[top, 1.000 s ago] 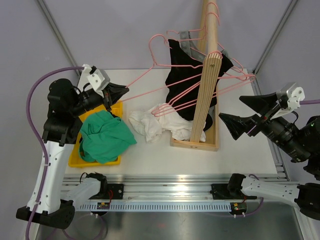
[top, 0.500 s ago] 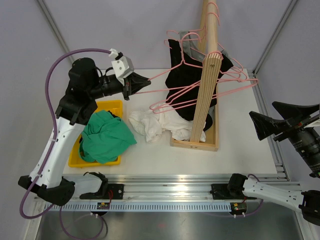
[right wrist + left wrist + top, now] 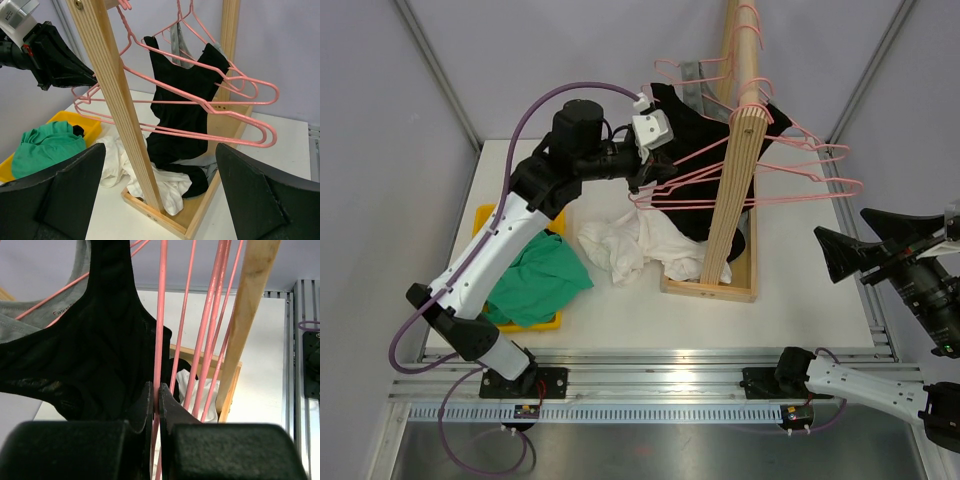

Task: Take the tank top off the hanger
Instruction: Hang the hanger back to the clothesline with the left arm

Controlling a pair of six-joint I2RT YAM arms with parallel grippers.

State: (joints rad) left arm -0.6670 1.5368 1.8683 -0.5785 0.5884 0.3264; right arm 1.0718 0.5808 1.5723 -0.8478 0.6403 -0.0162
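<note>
left arm reaches up and across to the wooden rack (image 3: 733,180), with the left gripper (image 3: 155,390) pinched tight on a pink hanger wire (image 3: 161,315). right gripper (image 3: 840,224) hangs at the table's right edge, jaws spread wide and empty. black tank top (image 3: 180,100) hangs on the rack, partly behind the post. can't tell whether it's on the pinched hanger.

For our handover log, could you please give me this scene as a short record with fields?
left gripper: shut on the wire of a pink hanger
right gripper: open, empty, off to the right of the wooden rack
black tank top: hanging at the rack among pink hangers
white garment: heaped on the table at the rack's foot
green garment: in the yellow bin
</note>
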